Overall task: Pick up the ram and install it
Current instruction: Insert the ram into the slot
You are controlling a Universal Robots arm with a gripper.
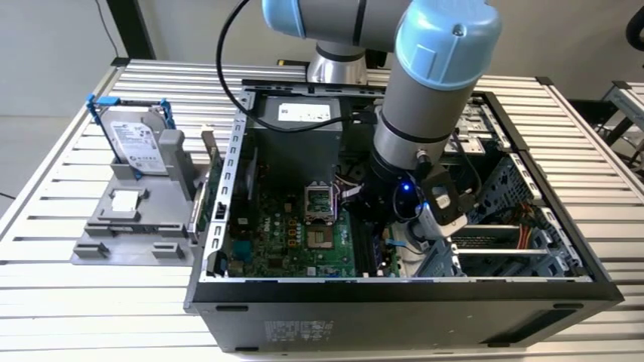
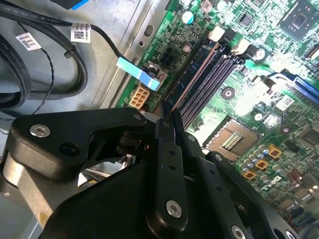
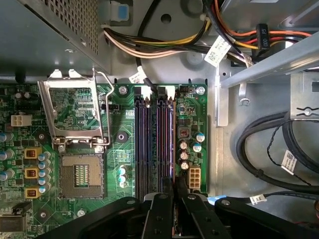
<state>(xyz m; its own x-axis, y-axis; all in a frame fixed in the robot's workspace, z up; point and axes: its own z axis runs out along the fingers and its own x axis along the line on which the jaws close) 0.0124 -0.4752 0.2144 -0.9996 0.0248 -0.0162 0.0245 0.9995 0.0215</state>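
1. Fingers (image 2: 168, 144) in the second wrist view are pinched almost together, with just a thin sliver between the tips. The near end of the ram (image 2: 195, 74) sits in that gap, so the gripper (image 2: 168, 115) looks clamped on it. The ram shows as a dark blue-green strip standing on edge along the outermost of the black memory slots (image 2: 212, 79), on the side toward the white power connector (image 2: 139, 96). I can't tell if it's fully seated. The empty CPU socket (image 2: 230, 140) is just past the slots on the green motherboard (image 2: 259, 107).
2. First wrist view looks straight down the slots (image 3: 149, 144). The gripper (image 3: 174, 186) is at their near end, fingers (image 3: 160, 209) close together. The ram (image 3: 170, 144) is edge-on here, a thin dark line in the slot closest to the row of capacitors (image 3: 184, 154). The CPU socket (image 3: 80, 174) with its raised metal latch frame (image 3: 74, 112) is on the other side, and cable bundles (image 3: 164, 47) run over the case floor.
3. Exterior view: the arm (image 1: 433, 98) reaches down into the open computer case (image 1: 403, 305) on the slatted bench (image 1: 60, 294), with the gripper (image 1: 382, 226) low over the motherboard (image 1: 292, 234). On the exterior view's left, a hard drive (image 1: 136, 139) in a blue frame stands on a grey fixture (image 1: 131, 226).
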